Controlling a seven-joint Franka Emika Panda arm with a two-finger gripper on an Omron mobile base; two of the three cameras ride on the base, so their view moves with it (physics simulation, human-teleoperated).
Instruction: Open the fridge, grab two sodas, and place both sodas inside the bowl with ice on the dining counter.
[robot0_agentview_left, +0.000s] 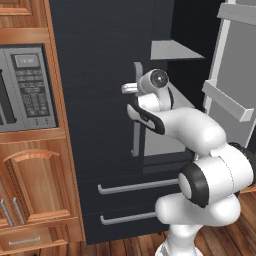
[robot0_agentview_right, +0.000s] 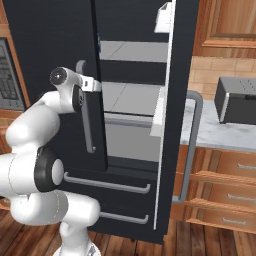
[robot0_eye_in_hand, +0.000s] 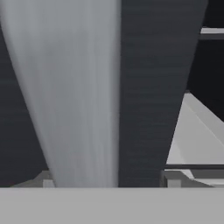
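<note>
On my left base view I have the microwave (robot0_agentview_left: 27, 87) set in the wooden cabinets (robot0_agentview_left: 35, 185), well off to the left of the hand (robot0_agentview_left: 129, 89). The hand sits right at the grey bar handle (robot0_agentview_left: 136, 125) of the fridge (robot0_agentview_left: 100, 75), on its closed left door. From this side the arm's wrist blocks the fingertips, so I cannot tell how wide the hand stands or whether it has hold of the bar. Beyond the hand, to its right, the other door (robot0_agentview_left: 235, 75) hangs open with its grey door bins showing, and a grey inner shelf (robot0_agentview_left: 175, 50) shows in the dark gap.

My right base view gives what the left one hides: the hand (robot0_agentview_right: 95, 85) reaching across at the handle (robot0_agentview_right: 86, 115), the shelves (robot0_agentview_right: 132, 97) inside past it, and a small blue patch at the door's edge above the hand that I cannot identify. The open door (robot0_agentview_right: 175, 125) is seen edge-on with its own bar. Further right is a marbled bench (robot0_agentview_right: 220, 135) over wooden drawers, carrying a dark steel box (robot0_agentview_right: 237, 100).

My hand view is pressed close: a broad pale grey bar (robot0_eye_in_hand: 74, 96) running top to bottom, dark door surface (robot0_eye_in_hand: 153, 87) beside it, shelf (robot0_eye_in_hand: 197, 131) at the right
</note>
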